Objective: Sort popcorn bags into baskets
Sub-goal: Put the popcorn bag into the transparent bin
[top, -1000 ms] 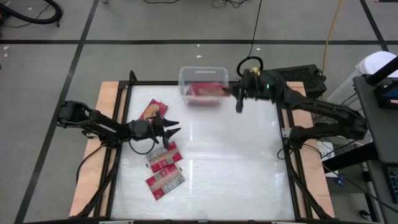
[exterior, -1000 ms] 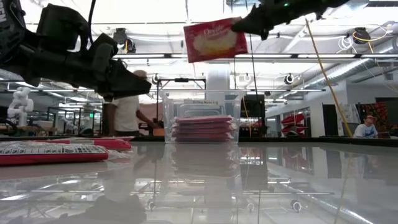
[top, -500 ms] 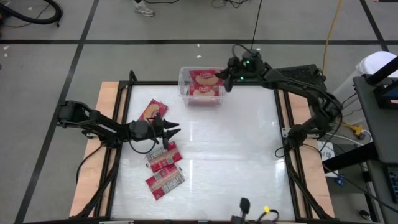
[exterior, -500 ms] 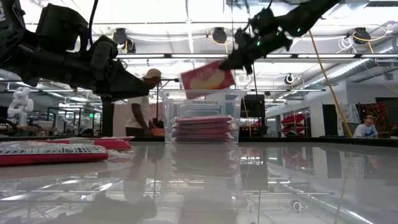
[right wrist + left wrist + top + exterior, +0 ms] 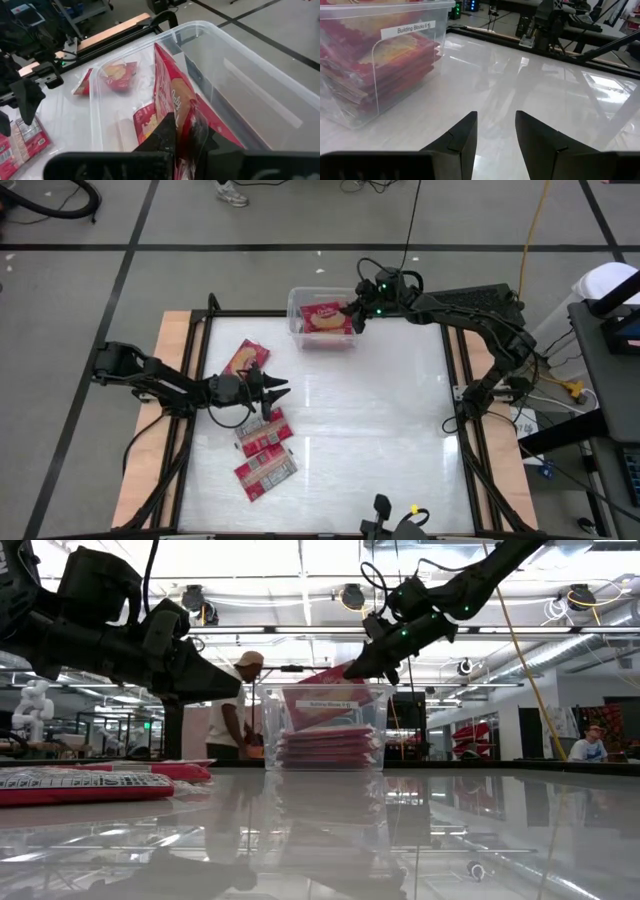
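Note:
The clear bin (image 5: 293,305) stands at the table's far edge and holds a stack of red popcorn bags (image 5: 330,745). My right gripper (image 5: 352,315) is over the bin's right side, shut on one more red bag (image 5: 325,317) with its popcorn picture facing up. Three loose bags lie flat on the table's left part: one (image 5: 245,358) far, two (image 5: 264,435) (image 5: 265,472) nearer. My left gripper (image 5: 280,388) is open and level just above the table beside them, pointing right. In its wrist view the left gripper (image 5: 492,135) faces empty table, with the bin (image 5: 350,110) off to the upper left. My right gripper pinches the bag by its end edge (image 5: 186,134) between the two fingers (image 5: 162,137). It comes slanting down from the table's right. The bag (image 5: 318,698) tilts down into the bin above the stack; whether its low end touches the stack, I cannot tell.
A black frame rail (image 5: 203,350) edges the white table. The table's middle and right part (image 5: 380,420) are free room. A person (image 5: 228,715) stands in the room beyond the far edge, behind the bin.
My right gripper has moved left toward the bin and down. The bag it holds hung high above the bin, picture side facing the near edge; it now tilts down inside the bin's rim. My left arm has kept still.

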Controlling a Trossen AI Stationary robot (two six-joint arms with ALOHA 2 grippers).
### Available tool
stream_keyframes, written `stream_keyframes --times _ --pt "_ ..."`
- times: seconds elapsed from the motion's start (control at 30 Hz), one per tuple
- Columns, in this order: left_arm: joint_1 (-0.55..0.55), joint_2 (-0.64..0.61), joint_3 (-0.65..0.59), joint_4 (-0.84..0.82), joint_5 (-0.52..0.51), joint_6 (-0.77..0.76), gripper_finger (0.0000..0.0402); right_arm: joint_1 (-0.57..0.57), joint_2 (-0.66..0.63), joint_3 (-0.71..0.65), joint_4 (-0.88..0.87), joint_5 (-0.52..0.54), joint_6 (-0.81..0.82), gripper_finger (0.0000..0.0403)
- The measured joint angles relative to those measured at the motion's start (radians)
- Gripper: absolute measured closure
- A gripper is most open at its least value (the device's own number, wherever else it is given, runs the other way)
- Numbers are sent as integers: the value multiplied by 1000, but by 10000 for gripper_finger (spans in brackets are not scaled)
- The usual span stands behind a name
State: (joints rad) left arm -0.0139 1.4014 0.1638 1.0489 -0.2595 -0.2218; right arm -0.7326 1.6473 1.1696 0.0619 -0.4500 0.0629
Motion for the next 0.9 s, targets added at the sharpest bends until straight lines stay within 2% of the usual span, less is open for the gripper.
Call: stream_keyframes --times 0.2,0.4,0.67,0.8,0.9 --pt "0 0 0 0 0 6 266 -1 -1 0 -2 2 21 374" --pt "0 0 0 0 0 5 266 1 -1 0 -48 57 23 315" --pt "0 0 0 -34 0 5 266 13 -24 0 -37 62 26 241" --pt "0 0 0 -83 -12 -15 266 51 -77 0 -39 62 7 227" --pt "3 0 0 -102 -61 -36 266 110 -126 0 -72 58 -29 225"
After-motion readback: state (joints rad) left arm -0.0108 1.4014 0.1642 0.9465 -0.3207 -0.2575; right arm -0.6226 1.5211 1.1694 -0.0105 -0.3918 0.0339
